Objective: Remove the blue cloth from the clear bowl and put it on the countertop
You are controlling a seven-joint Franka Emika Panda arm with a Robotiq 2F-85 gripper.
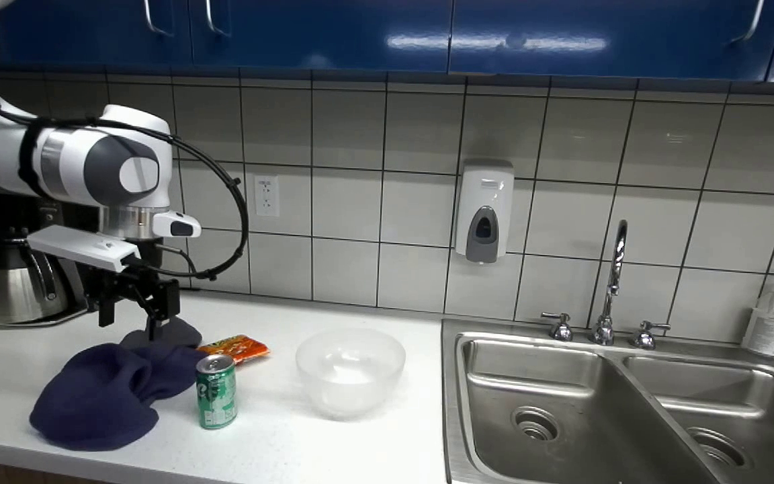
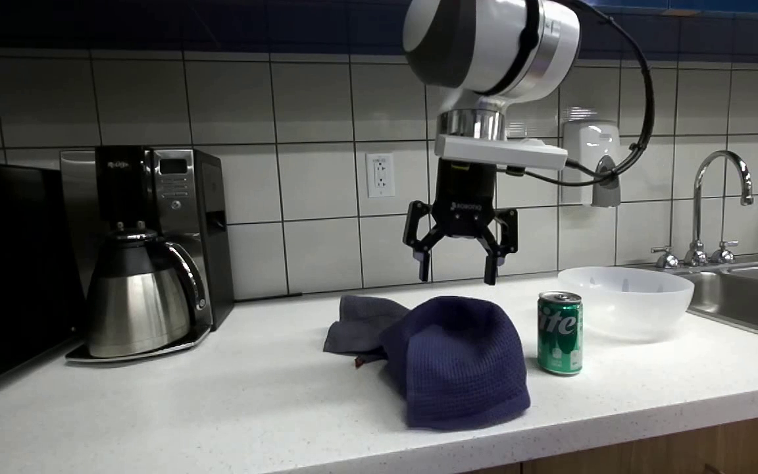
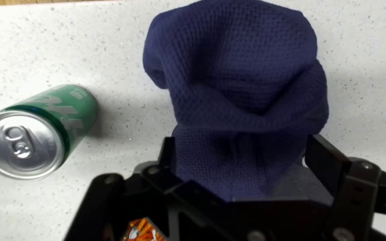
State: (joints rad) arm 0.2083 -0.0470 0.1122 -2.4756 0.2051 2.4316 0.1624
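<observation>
The dark blue cloth [image 1: 91,403] lies bunched on the white countertop [image 1: 279,457], not in the bowl. It also shows in an exterior view [image 2: 464,368] and fills the middle of the wrist view [image 3: 243,67]. The clear bowl [image 1: 350,376] stands apart from the cloth, beyond the green can, also in an exterior view [image 2: 629,309]; nothing shows inside it. The bowl is out of the wrist view. My gripper [image 2: 458,273] is open and holds nothing. It hovers above the rear part of the cloth, fingers pointing down, also in the wrist view [image 3: 241,150].
A green can [image 1: 216,393] stands close beside the cloth. A grey cloth [image 2: 362,322] lies behind and partly under the blue one. An orange packet [image 1: 236,348] lies behind the can. A coffee maker [image 2: 211,243] and a sink [image 1: 454,403] stand on opposite sides.
</observation>
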